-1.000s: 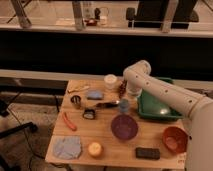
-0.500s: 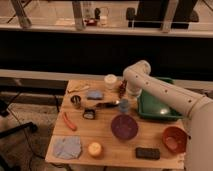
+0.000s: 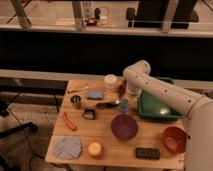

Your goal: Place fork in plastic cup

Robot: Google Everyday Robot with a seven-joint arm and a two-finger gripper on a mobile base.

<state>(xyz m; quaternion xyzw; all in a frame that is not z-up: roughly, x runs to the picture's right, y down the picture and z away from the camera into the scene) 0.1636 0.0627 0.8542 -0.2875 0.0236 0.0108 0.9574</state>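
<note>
While the white robot arm (image 3: 165, 92) bends over the light wooden table (image 3: 100, 132), its gripper (image 3: 123, 98) hangs above the small bluish plastic cup (image 3: 124, 106); whether the claw is spread or pinching cannot be told.
Round purple bowl (image 3: 124, 126) sits near the cup; the dark-handled, silver-headed fork (image 3: 107, 104) lies just left of it.

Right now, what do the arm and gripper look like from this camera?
The arm is white, made of thick rounded tubular links with a bulbous joint at the top. The gripper is darker and sits above the table near the small cup. No cables show.
</note>
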